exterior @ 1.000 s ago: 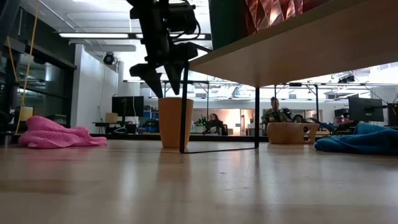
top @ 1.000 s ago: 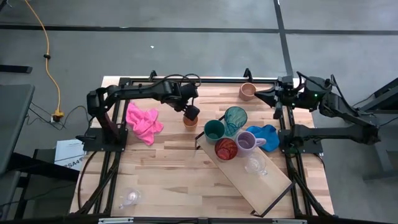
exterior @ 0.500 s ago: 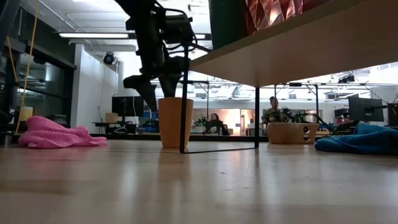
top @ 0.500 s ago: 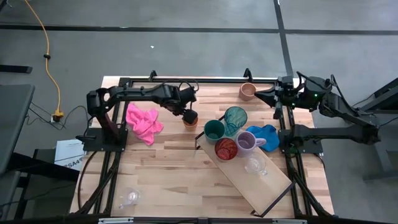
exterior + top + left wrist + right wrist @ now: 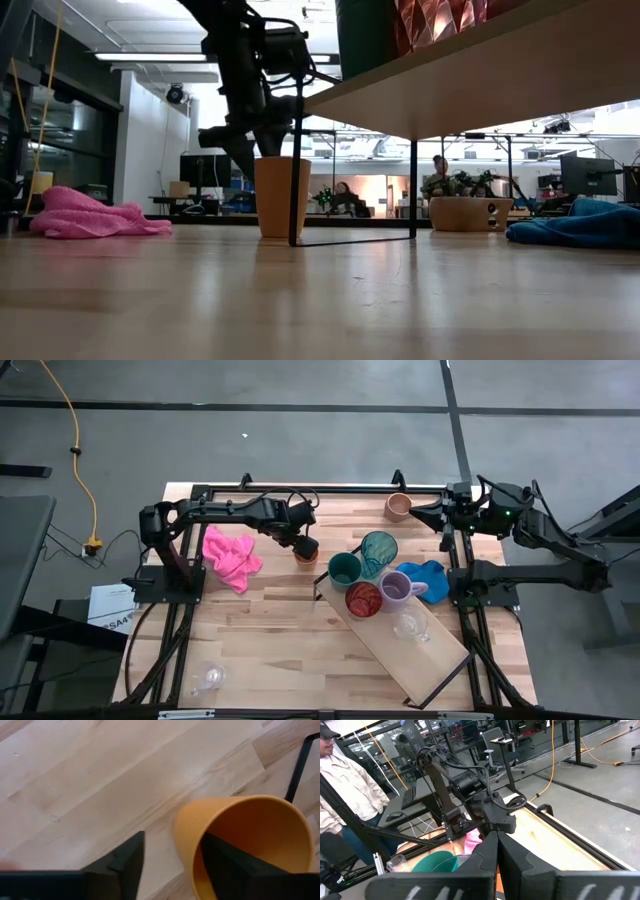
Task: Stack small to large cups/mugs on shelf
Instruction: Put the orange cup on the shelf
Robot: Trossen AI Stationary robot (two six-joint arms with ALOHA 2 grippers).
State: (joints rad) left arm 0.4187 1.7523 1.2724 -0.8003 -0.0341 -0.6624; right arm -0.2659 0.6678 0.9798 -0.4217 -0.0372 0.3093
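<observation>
Dark jointed arms (image 5: 225, 510), black cables

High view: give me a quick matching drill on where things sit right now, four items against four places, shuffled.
Things:
1. orange cup
2. tan mug
3. clear glass
4. red cup

Places:
A. on the shelf, next to the purple mug
B. near corner of the table on the left arm's side, alone
C. far edge of the table, near the right gripper
D. on the tabletop just off the shelf's end, one finger of the left gripper inside its rim and one outside

Pairs: 1-D, 2-C, 3-B, 4-A
</observation>
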